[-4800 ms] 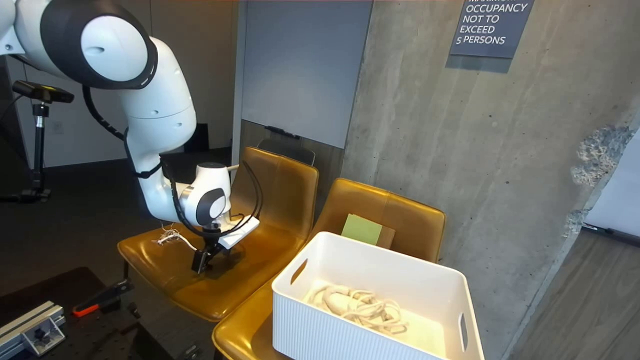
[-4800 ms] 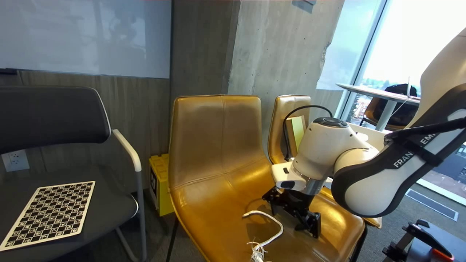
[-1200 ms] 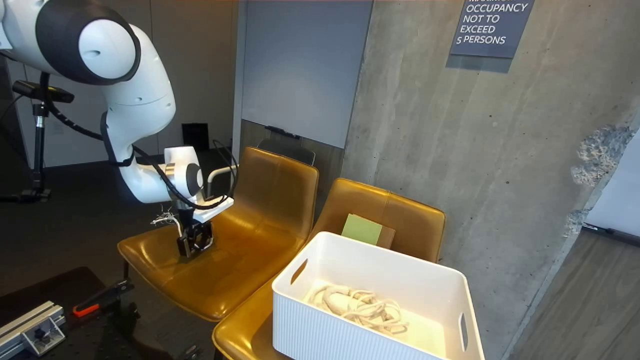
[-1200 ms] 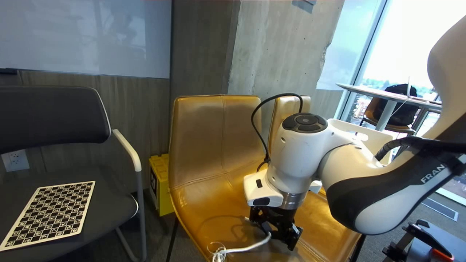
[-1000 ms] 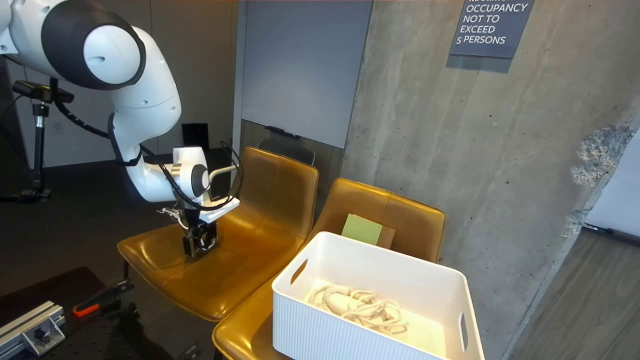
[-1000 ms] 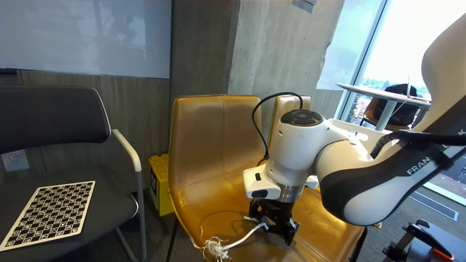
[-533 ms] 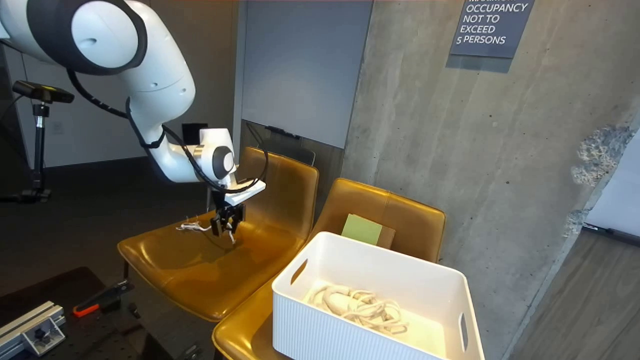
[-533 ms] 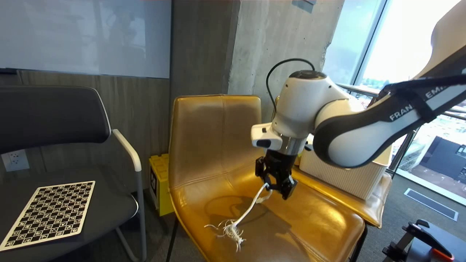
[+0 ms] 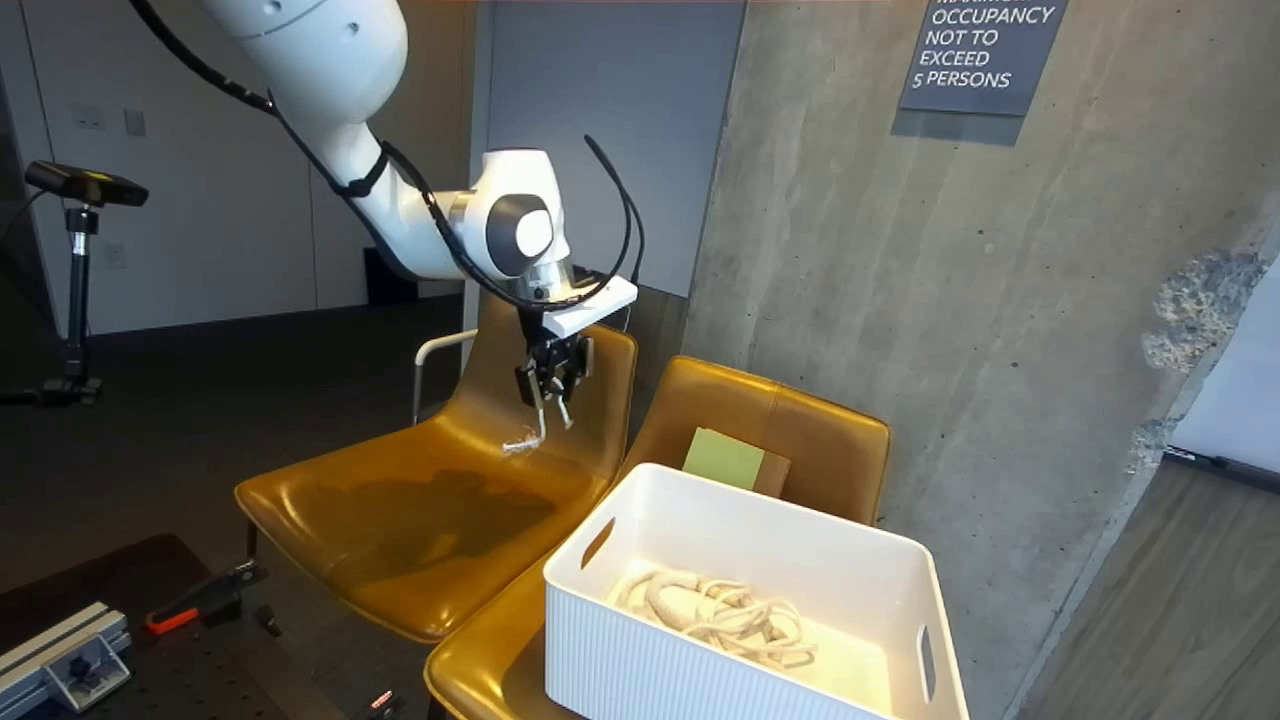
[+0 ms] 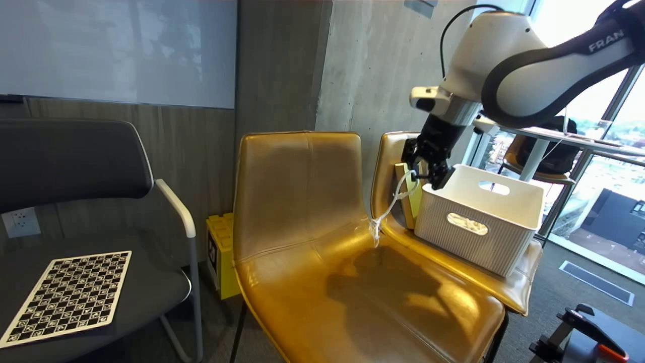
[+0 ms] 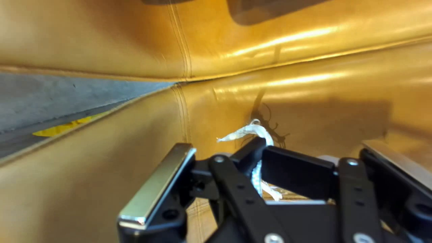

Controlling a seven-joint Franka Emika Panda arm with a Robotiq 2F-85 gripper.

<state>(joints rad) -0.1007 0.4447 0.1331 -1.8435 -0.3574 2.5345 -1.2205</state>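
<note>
Concrete [image 9: 850,260] rises behind a tan chair [image 9: 390,520] and its twin [image 9: 820,430], set side by side. In an exterior view, the twin bears a white bin [image 9: 640,650] on its seat, with pale cords [image 9: 720,615] tangled on the bin's floor and a green-and-brown box [image 9: 728,462] propped at the twin's back. Before the tan chair's back, the gripper [image 9: 553,382] hangs closed on a white rope [image 9: 542,425], whose ends dangle. In an exterior view, where a black chair [image 10: 70,166] carries a checkered board [image 10: 75,297] and a yellow box [image 10: 229,277] stands between it and the tan chair, the gripper shows near the bin's back corner; the rope's frayed end hangs by the tan chair's side edge, and whether it touches there cannot be told. In the wrist view, the fingers [image 11: 297,172] pinch the rope at their tips, one end curling out past them, more of it partly hidden by the gripper. Picking up looks done: the rope is gripped and raised. Letting go is not done, and the rope is outside the bin, while the cords lie inside.
</note>
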